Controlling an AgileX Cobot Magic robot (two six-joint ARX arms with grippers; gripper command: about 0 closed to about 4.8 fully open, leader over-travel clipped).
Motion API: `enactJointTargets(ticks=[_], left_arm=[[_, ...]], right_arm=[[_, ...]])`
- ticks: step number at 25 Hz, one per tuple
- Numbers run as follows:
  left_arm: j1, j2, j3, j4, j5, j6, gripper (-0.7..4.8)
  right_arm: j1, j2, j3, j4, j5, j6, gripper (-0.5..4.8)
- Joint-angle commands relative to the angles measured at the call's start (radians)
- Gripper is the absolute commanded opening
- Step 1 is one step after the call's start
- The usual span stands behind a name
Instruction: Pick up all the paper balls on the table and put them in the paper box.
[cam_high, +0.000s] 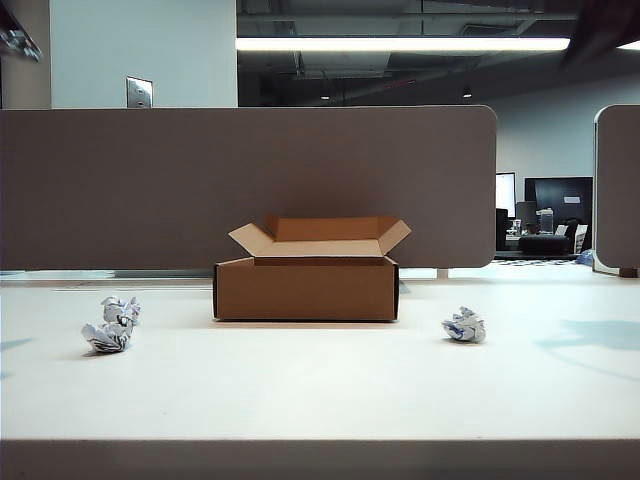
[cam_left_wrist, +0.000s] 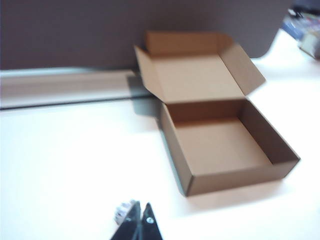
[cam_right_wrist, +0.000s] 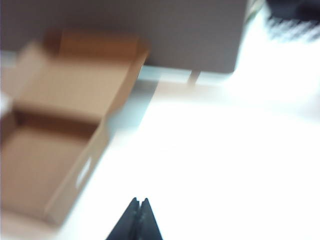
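The open brown paper box (cam_high: 305, 290) stands at the middle back of the white table (cam_high: 320, 390). Two paper balls lie close together at the left (cam_high: 121, 309) (cam_high: 107, 337), and a third paper ball (cam_high: 464, 325) lies right of the box. Both grippers show at the top edge of the exterior view. In the left wrist view my left gripper (cam_left_wrist: 141, 207) is shut and empty above the table, with a paper ball (cam_left_wrist: 121, 212) peeking out beside its tip and the box (cam_left_wrist: 235, 179) beyond. The right wrist view is blurred: my right gripper (cam_right_wrist: 139, 201) is shut and empty, the box (cam_right_wrist: 80, 175) off to one side.
A grey-brown partition panel (cam_high: 250, 180) runs along the back of the table behind the box, and a second panel (cam_high: 618, 185) stands at the far right. The box's lid flap (cam_left_wrist: 197, 75) lies open toward the partition. A faint arm shadow (cam_high: 590, 335) falls on the table's right.
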Motion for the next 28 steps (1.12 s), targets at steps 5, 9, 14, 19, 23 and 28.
enactJointTargets(ticks=[5, 9, 14, 19, 23, 28], left_arm=[[-0.046, 0.142, 0.001, -0.087, 0.06, 0.099, -0.06], [-0.075, 0.212, 0.001, -0.125, 0.071, 0.164, 0.03], [-0.091, 0.291, 0.001, -0.125, 0.08, 0.19, 1.34], [-0.1, 0.38, 0.001, -0.124, 0.081, 0.191, 1.62], [-0.117, 0.444, 0.002, -0.116, 0.054, 0.191, 1.86], [-0.127, 0.503, 0.002, -0.116, 0.054, 0.19, 1.88]], right_arm=[[0.06, 0.167, 0.025, 0.003, -0.001, -0.051, -0.09], [0.078, 0.255, 0.025, -0.004, -0.006, -0.05, -0.08], [0.116, 0.352, 0.025, -0.005, -0.009, -0.05, 1.96], [0.156, 0.407, 0.025, -0.018, 0.026, -0.039, 2.49], [0.171, 0.419, 0.025, -0.018, 0.029, -0.037, 3.2], [0.178, 0.428, 0.025, -0.026, 0.041, 0.005, 3.2]])
